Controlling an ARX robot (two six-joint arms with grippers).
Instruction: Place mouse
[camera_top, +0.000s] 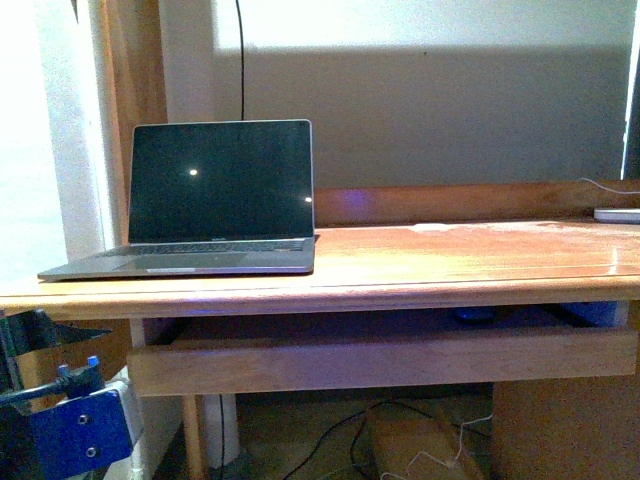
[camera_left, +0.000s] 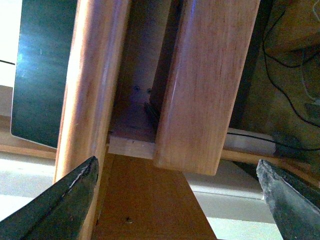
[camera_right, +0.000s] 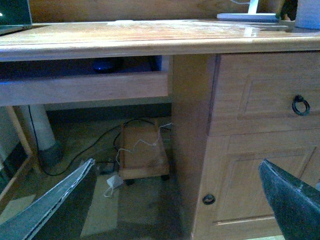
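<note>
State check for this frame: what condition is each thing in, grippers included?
laptop: lid open, screen dark.
sliding tray: under the desktop; how far out is unclear.
mouse: lying in the sliding tray, not held.
ring-pull drawer: shut.
cabinet door: shut.
left gripper: open, empty.
right gripper: open, empty.

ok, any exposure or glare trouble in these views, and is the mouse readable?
Front view: left edge blown out white, two glare dots on the laptop screen, mouse only a dim bluish blob in the shadowed tray. Right wrist view: mouse equally dark under the desktop. Left wrist view: close desk edge soft, pale glare on the screen.
</note>
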